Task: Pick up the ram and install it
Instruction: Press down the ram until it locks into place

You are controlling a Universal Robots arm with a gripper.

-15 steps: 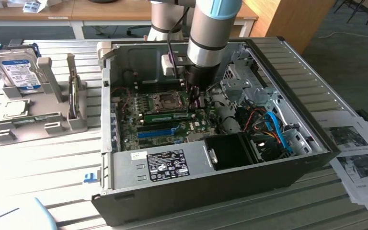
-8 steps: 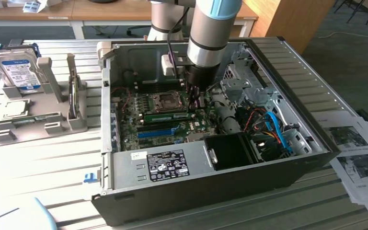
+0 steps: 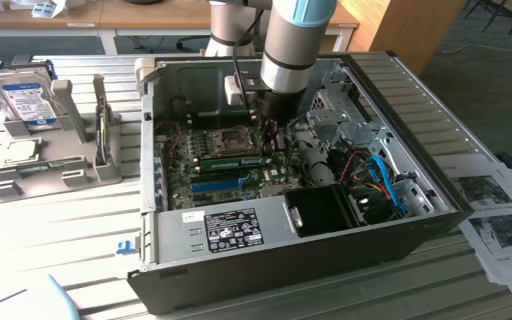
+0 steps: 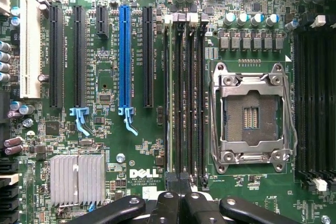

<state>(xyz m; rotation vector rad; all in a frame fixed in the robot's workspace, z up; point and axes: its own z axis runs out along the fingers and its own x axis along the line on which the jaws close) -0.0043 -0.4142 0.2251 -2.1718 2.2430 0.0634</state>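
The ram [image 3: 234, 161] is a thin green strip standing on edge in a memory slot on the motherboard, inside the open computer case [image 3: 434, 220]. In the wrist view the ram [image 4: 167, 98] shows edge-on as a pale line in the slot nearest the blue slot [image 4: 124, 56]. My gripper [image 3: 269, 148] hangs straight down into the case, just above the ram's end towards the exterior view's right. The gripper [image 4: 178, 199] is shut, with nothing visible between its fingertips. It sits over the end of the bank of memory slots [image 4: 189, 98].
The CPU socket [image 4: 251, 111] lies beside the memory slots, and a finned heatsink [image 4: 77, 179] sits near the Dell logo. Cables and a black fan shroud [image 3: 323, 210] crowd the case. A grey parts stand [image 3: 47, 170] holding a hard drive [image 3: 25, 100] is outside, and papers [image 3: 501, 220] lie opposite.
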